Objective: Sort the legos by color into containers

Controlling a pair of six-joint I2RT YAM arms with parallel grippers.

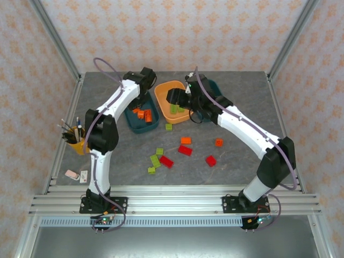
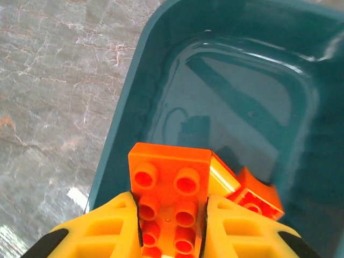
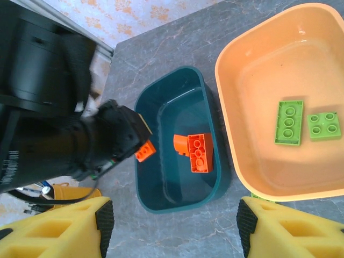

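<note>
My left gripper [image 2: 171,201] is shut on an orange lego [image 2: 171,183], holding it above the left side of a dark teal container [image 2: 134,97]. Two more orange legos [image 3: 199,152] lie inside that container [image 3: 177,201]. The right gripper [image 3: 174,220] hangs open and empty above the orange container [image 3: 231,107]. Two lime green legos [image 3: 289,122] rest in the orange container. From above, the left gripper [image 1: 141,102] is over the teal container [image 1: 145,127], and the right gripper [image 1: 180,102] is over the orange one [image 1: 164,97].
Loose legos lie mid-table: green [image 1: 169,127], orange [image 1: 186,140], red [image 1: 185,150], orange [image 1: 219,142], red [image 1: 210,160], and a green and red cluster [image 1: 158,161]. A second teal container [image 1: 215,86] sits behind the right arm. A yellow pen cup [image 1: 75,140] stands at the left.
</note>
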